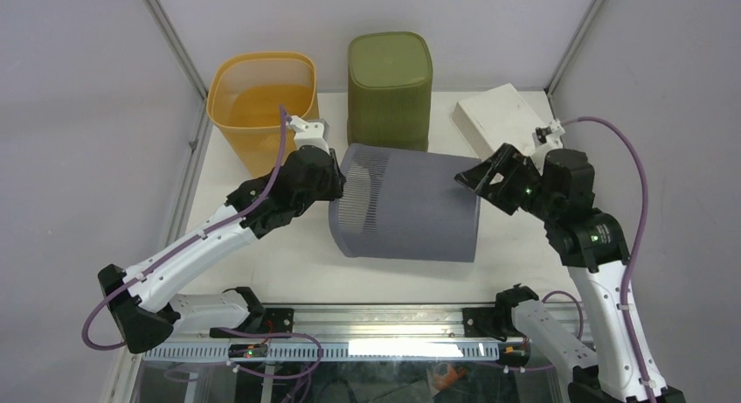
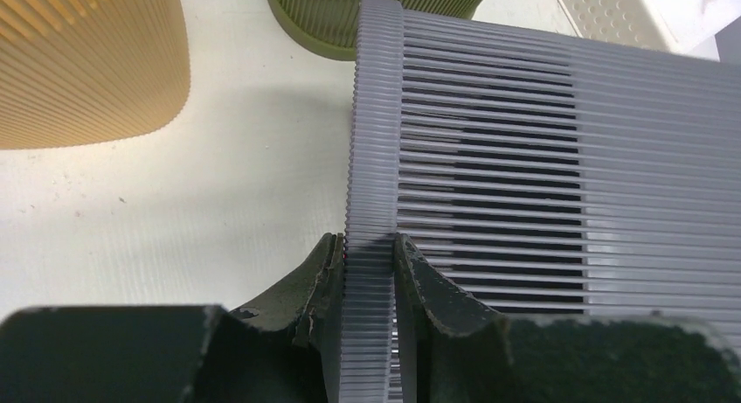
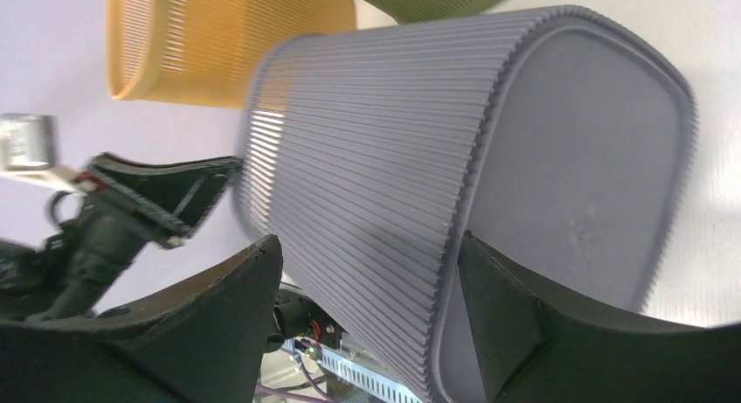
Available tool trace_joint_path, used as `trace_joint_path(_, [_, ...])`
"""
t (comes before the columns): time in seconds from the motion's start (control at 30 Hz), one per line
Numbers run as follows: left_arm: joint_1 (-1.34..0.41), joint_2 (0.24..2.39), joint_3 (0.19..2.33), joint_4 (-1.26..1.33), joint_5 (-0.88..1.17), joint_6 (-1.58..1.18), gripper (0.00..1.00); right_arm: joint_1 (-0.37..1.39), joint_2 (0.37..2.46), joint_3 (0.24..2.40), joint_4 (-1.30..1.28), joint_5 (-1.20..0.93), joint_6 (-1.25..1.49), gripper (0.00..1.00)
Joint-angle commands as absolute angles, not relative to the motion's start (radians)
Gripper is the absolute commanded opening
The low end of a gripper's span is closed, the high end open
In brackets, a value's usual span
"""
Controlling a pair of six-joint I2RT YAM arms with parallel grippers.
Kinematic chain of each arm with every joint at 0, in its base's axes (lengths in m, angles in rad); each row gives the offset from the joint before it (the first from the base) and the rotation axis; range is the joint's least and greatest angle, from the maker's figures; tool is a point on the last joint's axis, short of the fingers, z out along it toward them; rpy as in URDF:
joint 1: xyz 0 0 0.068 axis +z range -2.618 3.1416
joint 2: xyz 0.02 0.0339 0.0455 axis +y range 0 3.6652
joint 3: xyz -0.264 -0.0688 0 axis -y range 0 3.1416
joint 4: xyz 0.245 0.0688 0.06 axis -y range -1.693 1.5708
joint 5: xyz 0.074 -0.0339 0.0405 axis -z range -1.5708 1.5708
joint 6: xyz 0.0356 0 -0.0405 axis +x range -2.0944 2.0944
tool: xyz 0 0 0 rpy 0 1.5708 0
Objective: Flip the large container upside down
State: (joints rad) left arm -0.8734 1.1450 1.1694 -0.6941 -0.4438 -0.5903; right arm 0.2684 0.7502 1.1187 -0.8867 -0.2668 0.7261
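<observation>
The large grey ribbed container (image 1: 411, 206) lies on its side at the middle of the table, mouth to the left and base to the right. My left gripper (image 1: 336, 184) is shut on its rim; in the left wrist view the fingers (image 2: 319, 276) pinch the rim band of the container (image 2: 542, 158). My right gripper (image 1: 481, 180) is open at the base end. In the right wrist view the right gripper (image 3: 367, 246) straddles the base corner of the container (image 3: 376, 141): one finger lies against the flat base, the other stands clear of the ribbed wall.
An orange container (image 1: 262, 106) stands upright at the back left. A green container (image 1: 391, 88) stands upside down at the back centre, just behind the grey one. A white flat box (image 1: 500, 116) lies at the back right. A metal rail (image 1: 384, 317) runs along the near edge.
</observation>
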Motion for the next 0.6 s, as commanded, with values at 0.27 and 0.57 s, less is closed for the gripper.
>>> trace_joint_path(0.27, [-0.898, 1.268, 1.182, -0.509, -0.316, -0.577, 0.21, 0.284, 0.854, 1.319, -0.581, -0.463, 0.702, 0.76])
trace_joint_path(0.57, [-0.898, 1.319, 1.16, -0.477, -0.318, -0.577, 0.22, 0.285, 0.902, 1.19, -0.426, -0.45, 0.777, 0.79])
